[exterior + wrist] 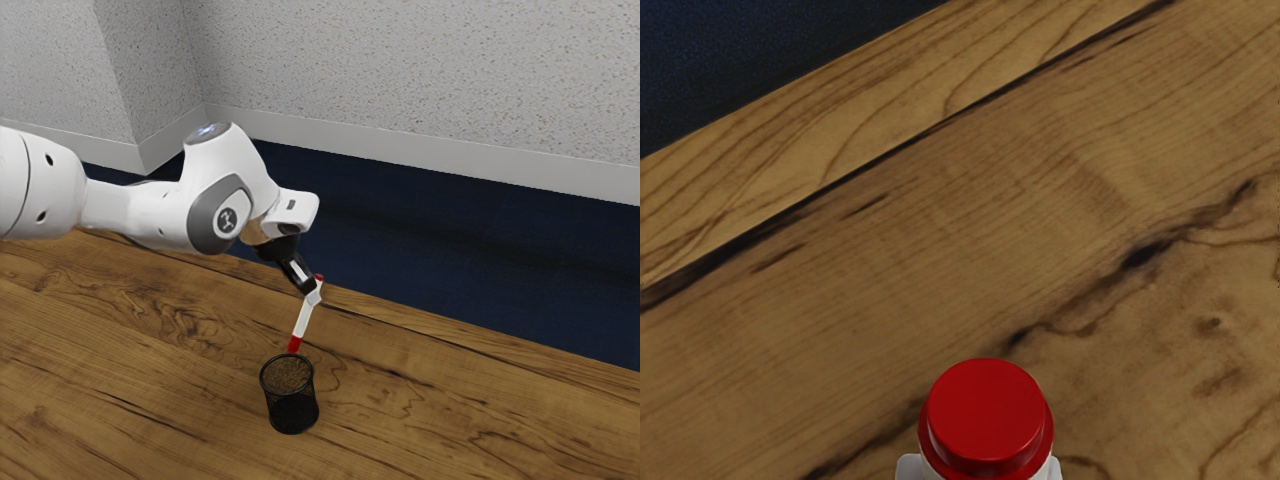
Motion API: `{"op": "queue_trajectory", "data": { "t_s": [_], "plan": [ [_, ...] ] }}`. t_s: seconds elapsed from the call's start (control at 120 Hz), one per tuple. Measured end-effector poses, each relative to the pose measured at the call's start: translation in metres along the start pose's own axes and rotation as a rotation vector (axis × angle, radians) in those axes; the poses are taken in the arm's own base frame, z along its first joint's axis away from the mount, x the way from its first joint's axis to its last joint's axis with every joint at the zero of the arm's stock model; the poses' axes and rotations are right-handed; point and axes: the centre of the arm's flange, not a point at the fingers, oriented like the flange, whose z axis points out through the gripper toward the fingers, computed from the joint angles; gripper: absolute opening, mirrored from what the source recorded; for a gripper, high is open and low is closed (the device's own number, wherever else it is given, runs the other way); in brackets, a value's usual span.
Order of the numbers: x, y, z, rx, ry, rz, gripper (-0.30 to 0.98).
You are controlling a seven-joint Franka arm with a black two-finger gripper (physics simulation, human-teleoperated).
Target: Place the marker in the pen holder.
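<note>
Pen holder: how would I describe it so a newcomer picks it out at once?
On the wooden table, look just below the tilted marker in the exterior view. The pen holder is the upright, open-topped black mesh cup, round and wide where the marker is slim, white and red-ended.

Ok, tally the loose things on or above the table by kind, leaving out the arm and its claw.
Marker: 1
Pen holder: 1
Total: 2
</note>
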Motion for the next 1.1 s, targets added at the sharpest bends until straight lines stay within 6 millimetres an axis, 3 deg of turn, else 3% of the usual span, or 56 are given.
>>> {"op": "queue_trajectory", "data": {
  "t_s": [0.175,0.317,0.567,0.733,0.933,0.992,1.058,1.1],
  "plan": [
    [0.007,0.005,-0.036,0.023,0.056,0.001,-0.1],
    [-0.009,0.021,-0.052,0.024,0.062,0.006,-0.1],
    [-0.026,0.056,-0.039,-0.012,0.03,0.017,-0.09],
    [-0.036,0.059,-0.027,-0.029,0.005,-0.001,-0.08],
    [-0.04,0.052,-0.024,-0.053,0.004,-0.016,0.33],
    [-0.015,0.047,-0.052,-0.035,0.039,0.019,0.41],
    [0.049,0.035,-0.139,0.023,0.097,0.097,0.48],
    [0.068,0.029,-0.183,0.051,0.086,0.108,0.51]
  ]
}}
